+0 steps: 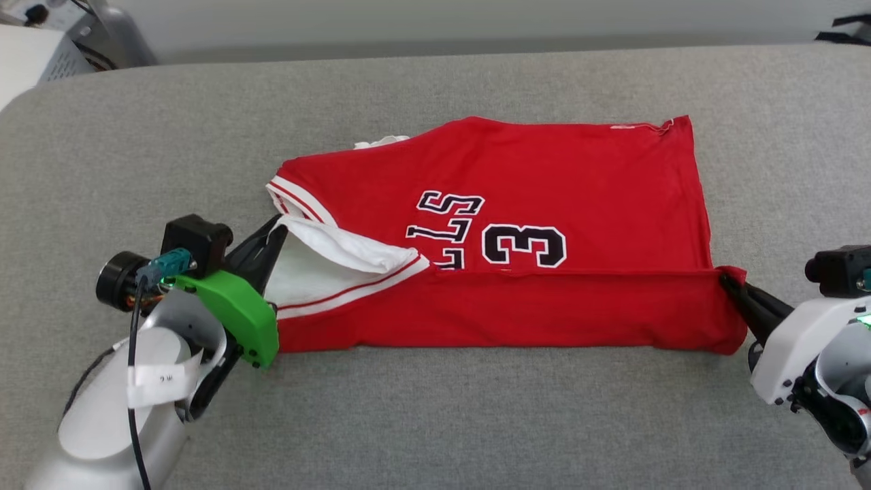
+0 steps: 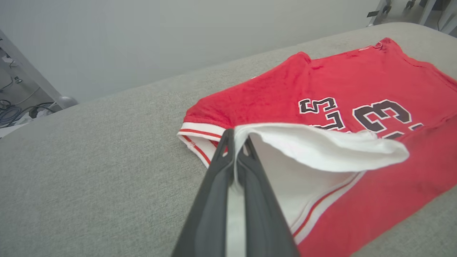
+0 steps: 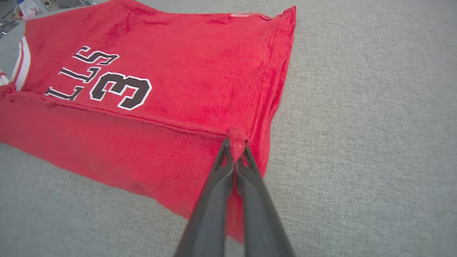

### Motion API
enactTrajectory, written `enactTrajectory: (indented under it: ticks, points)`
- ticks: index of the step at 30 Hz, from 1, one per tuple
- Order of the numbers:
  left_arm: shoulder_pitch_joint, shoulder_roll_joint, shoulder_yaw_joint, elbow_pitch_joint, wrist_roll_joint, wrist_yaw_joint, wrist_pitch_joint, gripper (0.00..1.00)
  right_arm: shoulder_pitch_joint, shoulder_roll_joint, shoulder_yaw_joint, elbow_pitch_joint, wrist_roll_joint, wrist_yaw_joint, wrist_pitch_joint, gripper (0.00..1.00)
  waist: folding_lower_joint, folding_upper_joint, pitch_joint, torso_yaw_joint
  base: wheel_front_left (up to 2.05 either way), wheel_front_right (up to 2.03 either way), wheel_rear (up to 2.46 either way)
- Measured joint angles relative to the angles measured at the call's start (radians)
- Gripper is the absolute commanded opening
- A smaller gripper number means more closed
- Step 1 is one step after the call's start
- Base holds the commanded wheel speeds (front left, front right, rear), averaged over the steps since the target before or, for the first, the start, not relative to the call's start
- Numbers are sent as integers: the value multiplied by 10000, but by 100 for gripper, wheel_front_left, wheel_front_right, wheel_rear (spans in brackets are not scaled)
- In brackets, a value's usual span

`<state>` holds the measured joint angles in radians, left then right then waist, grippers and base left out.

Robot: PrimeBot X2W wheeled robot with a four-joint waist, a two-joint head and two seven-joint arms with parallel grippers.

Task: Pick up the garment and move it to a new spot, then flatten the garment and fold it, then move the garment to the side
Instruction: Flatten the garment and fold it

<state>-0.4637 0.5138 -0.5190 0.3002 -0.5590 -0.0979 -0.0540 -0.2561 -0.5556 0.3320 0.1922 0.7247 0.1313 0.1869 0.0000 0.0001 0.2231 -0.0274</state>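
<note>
Here, a red jersey-style shirt [image 1: 544, 177] lies in the middle of a grey table [image 1: 435, 422], its neck end toward the robot's left and its hem toward the right. The left end effector [image 1: 271, 237] has its two dark fingers pressed together on the edge of a white sleeve [image 1: 326, 262], while the right end effector [image 1: 733, 284] pinches the near corner of the red hem. Between the two grips the near edge of the shirt is raised and drawn fairly straight. It forms a long red band that leans over the front and covers the lower part of the black letters [image 1: 446, 218] beside the number 3 [image 1: 524, 245]. Holding both ends this way looks meant to carry the near side over as one even fold, so the step in hand seems to be the lengthwise fold. The shirt cloth is soft and slightly fuzzy, with faint creases; the sleeve is thin and limp, edged with red and white striped trim. The table covering is a coarse woven fabric, matte and flat, with rounded far corners
</note>
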Motion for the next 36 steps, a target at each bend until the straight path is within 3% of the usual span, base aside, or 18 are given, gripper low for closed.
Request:
enactTrajectory:
  ticks: [12,19,20,21,22,27,32,36]
  points:
    - [-1974,-472,-943,3097,123,-270,-431,0,-2061,453,846,1954,-90,0,-324,0,2,0,1442,-357,0,0,0]
    - [-2363,-732,-1599,4123,-236,-272,-1243,0,-2426,458,1346,2522,-96,4,-922,0,1,0,1666,-410,0,0,0]
    - [-2387,-754,-1699,4224,-339,-272,-1327,18,-2426,460,1384,2552,-63,4,-1032,20,1,0,1628,-401,0,0,0]
    - [-2422,-777,-1779,4328,-422,-272,-1407,43,-2425,449,1430,2568,-23,4,-1072,43,1,0,1577,-386,0,0,0]
    - [-2475,-779,-1854,4399,-435,-272,-1513,100,-2422,420,1469,2562,4,4,-1166,100,1,0,1516,-366,0,0,0]
    - [-2494,-731,-2090,4466,-550,-297,-1732,100,-2231,305,1329,2272,82,2,-1676,100,1,0,1165,-239,0,0,0]
    - [-2616,-284,-2228,3946,-938,-297,-1732,100,-1685,104,1093,1668,88,2,-1829,100,1,0,694,-85,0,0,0]
    - [-2896,25,-2215,3258,-1175,-297,-1156,100,-1376,109,846,1241,-10,2,-1814,100,1,0,360,45,0,0,0]
